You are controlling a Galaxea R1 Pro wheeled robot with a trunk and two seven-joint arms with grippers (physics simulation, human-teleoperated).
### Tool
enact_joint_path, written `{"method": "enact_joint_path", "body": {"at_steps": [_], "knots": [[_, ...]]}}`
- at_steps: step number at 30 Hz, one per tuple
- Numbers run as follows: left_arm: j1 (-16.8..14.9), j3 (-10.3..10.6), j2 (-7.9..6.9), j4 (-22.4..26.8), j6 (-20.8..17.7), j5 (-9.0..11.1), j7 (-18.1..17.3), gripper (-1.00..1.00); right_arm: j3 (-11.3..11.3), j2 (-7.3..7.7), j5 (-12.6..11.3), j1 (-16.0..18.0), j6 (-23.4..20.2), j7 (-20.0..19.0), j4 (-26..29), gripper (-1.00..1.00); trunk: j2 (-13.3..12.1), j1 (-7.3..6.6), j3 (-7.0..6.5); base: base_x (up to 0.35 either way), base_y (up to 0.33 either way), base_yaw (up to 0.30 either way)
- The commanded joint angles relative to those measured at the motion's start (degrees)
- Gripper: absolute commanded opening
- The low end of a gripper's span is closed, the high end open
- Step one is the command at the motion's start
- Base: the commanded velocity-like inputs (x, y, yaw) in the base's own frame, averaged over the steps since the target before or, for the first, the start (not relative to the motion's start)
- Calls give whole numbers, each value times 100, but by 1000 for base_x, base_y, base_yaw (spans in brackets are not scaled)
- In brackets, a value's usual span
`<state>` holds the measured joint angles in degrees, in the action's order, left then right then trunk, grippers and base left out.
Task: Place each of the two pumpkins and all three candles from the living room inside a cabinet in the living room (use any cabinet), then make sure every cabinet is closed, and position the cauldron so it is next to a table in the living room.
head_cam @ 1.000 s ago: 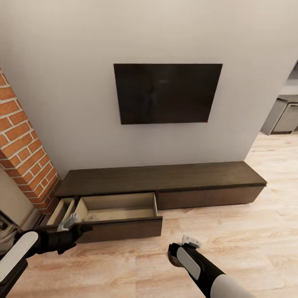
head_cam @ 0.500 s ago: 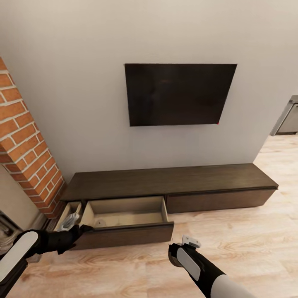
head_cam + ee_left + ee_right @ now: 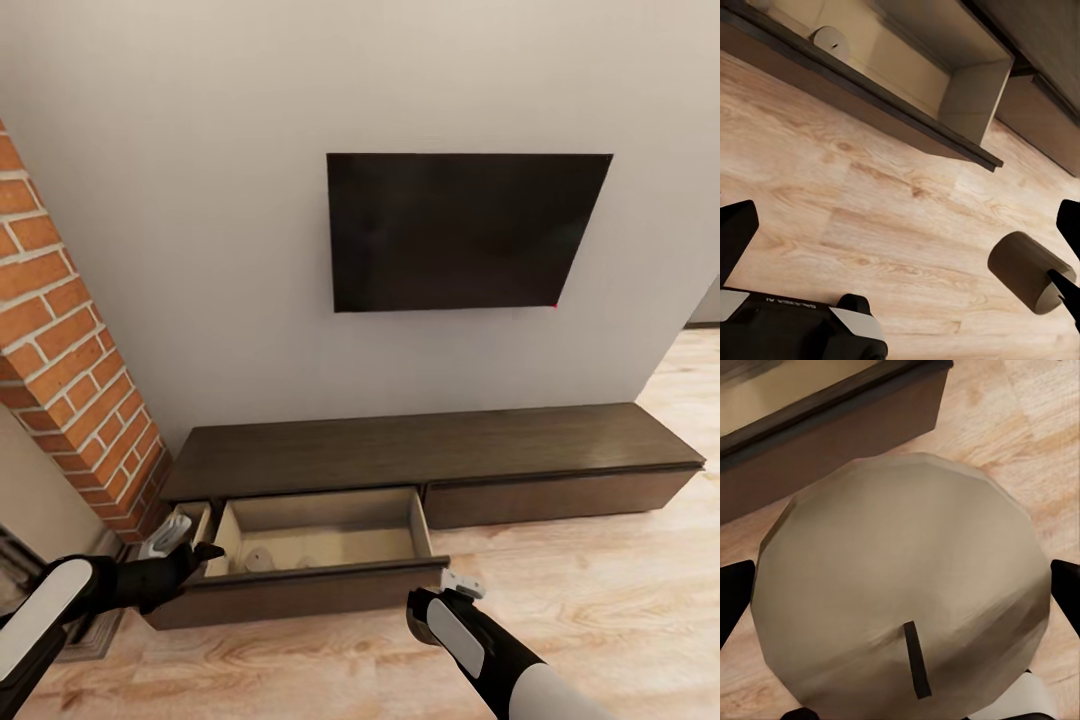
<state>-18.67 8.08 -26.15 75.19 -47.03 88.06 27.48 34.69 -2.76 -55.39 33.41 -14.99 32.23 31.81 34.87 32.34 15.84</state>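
1. I am facing the long, low dark cabinet (image 3: 430, 450) that is standing against the grey wall (image 3: 200, 250) under a black wall-mounted screen (image 3: 465, 232), with a brick column (image 3: 70, 340) at my left.
2. The cabinet's wide drawer (image 3: 320, 540) is standing pulled out over the wooden floor (image 3: 600, 600); the drawer front (image 3: 565, 495) to its right is sitting flush.
3. Two candles (image 3: 258, 560) are lying on the pale drawer bottom near its front left corner; in my left wrist view one candle in the drawer (image 3: 831, 43) is showing its round end with the wick.
4. My right gripper (image 3: 455, 585) is hanging just in front of the open drawer's right front corner, and its jaws are clamping a third candle (image 3: 904, 585), whose tan end face and dark wick are looming large between the two black fingertips (image 3: 735, 592).
5. My left wrist view is catching that same held candle (image 3: 1027, 271) from the side, above the floorboards.
6. My left gripper (image 3: 185, 540) is hovering at the drawer's left front corner, jaws spread wide apart with bare floor between them.
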Motion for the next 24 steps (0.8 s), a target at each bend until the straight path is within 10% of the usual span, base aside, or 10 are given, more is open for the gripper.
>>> {"method": "enact_joint_path", "body": {"at_steps": [1, 24], "knots": [[-5, 9, -5, 1, 4, 61, 55, 100, 29, 4, -17, 7, -21, 46, 10, -100, 8, 3, 9, 89, 134, 0], [-5, 9, 5, 4, -1, 71, 46, 100, 238, -9, 218, -35, 471, 44, 1, -100, -754, -414, -332, 4, 7, 0]]}}
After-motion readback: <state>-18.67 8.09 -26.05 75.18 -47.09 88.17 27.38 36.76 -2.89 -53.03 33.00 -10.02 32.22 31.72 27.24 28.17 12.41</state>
